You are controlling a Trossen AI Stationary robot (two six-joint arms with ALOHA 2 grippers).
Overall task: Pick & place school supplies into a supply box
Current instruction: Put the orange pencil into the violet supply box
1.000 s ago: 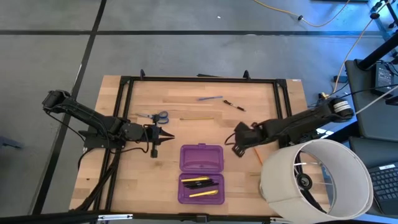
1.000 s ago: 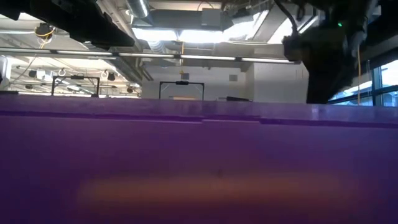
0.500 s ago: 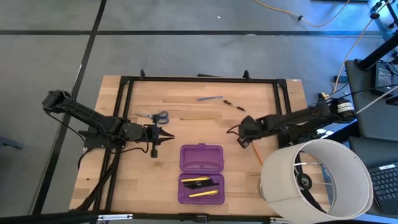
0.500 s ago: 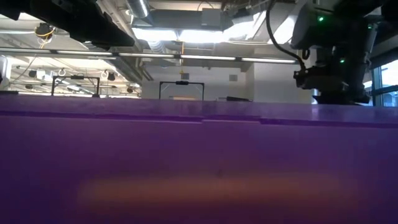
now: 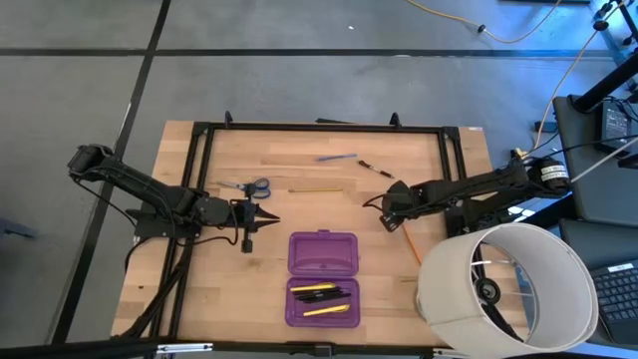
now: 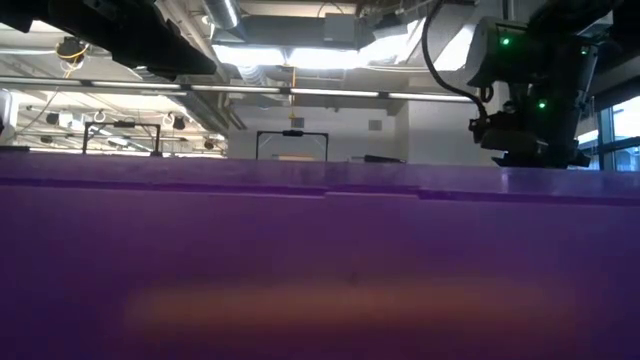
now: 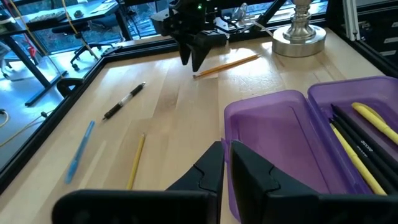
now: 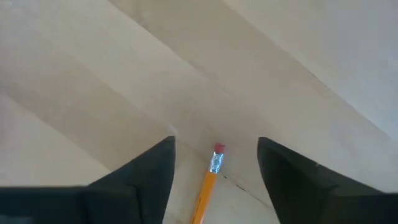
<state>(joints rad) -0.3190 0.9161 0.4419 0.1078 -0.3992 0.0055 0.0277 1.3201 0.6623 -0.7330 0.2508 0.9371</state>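
The supply box [image 5: 321, 277], a purple hinged case, lies open near the table's front edge. Yellow pencils and black pens [image 5: 321, 297] lie in its near half. My right gripper [image 8: 216, 144] points down, open, to the right of the box. Its fingers stand on either side of the eraser end [image 8: 219, 148] of an orange pencil [image 5: 410, 242] lying flat on the wood, without touching it. My left gripper [image 5: 261, 221] waits shut, left of the box. Blue-handled scissors [image 5: 249, 185], a yellow pencil [image 5: 317, 189], a blue pen [image 5: 337, 158] and a black pen [image 5: 377, 170] lie farther back.
A large white cylinder [image 5: 503, 289] stands at the table's near right corner, close to my right arm. A black frame [image 5: 319, 127] runs round the work area. In the low view the box's purple wall [image 6: 320, 260] fills the picture below my right arm [image 6: 530, 90].
My right gripper has gone a short way toward the table's right edge, away from the box, and down over the orange pencil's eraser end. It has also turned a little. My left arm has kept still.
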